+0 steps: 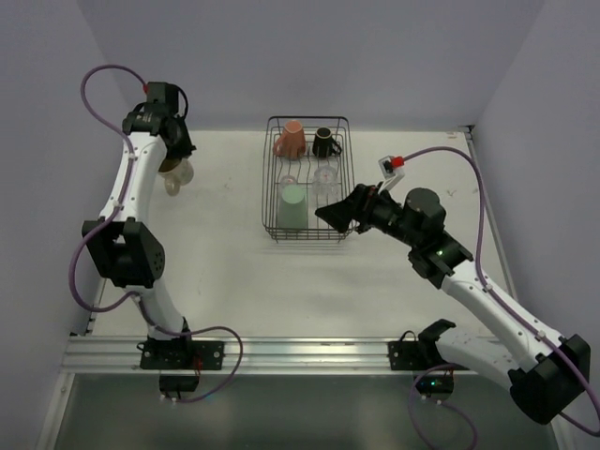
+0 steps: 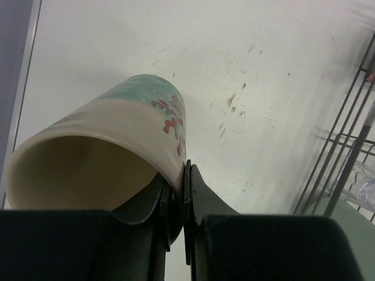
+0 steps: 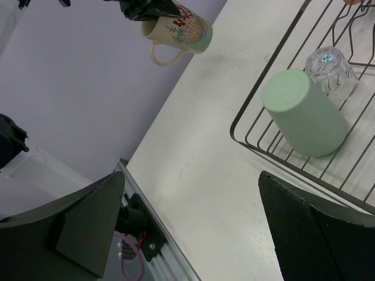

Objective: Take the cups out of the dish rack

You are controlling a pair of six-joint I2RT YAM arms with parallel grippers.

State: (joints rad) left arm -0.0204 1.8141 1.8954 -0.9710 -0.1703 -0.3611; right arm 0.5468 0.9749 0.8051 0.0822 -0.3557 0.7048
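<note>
The dark wire dish rack [image 1: 267,178] holds a salmon-pink mug [image 1: 291,141], a black mug [image 1: 325,142], two clear glasses [image 1: 289,178] and a mint-green tumbler [image 1: 292,208] lying upside down. My left gripper [image 1: 174,157] is shut on the rim of a cream cup [image 1: 176,175] with a green band and red pattern, held above the table left of the rack. In the left wrist view one finger is inside the cup [image 2: 117,152] and one outside. My right gripper [image 1: 336,216] is open and empty at the rack's near right corner, beside the tumbler [image 3: 304,111].
The rack's wires [image 2: 345,164] show at the right of the left wrist view. A metal rail [image 1: 281,352] runs along the table's near edge. Grey walls close the left, back and right sides.
</note>
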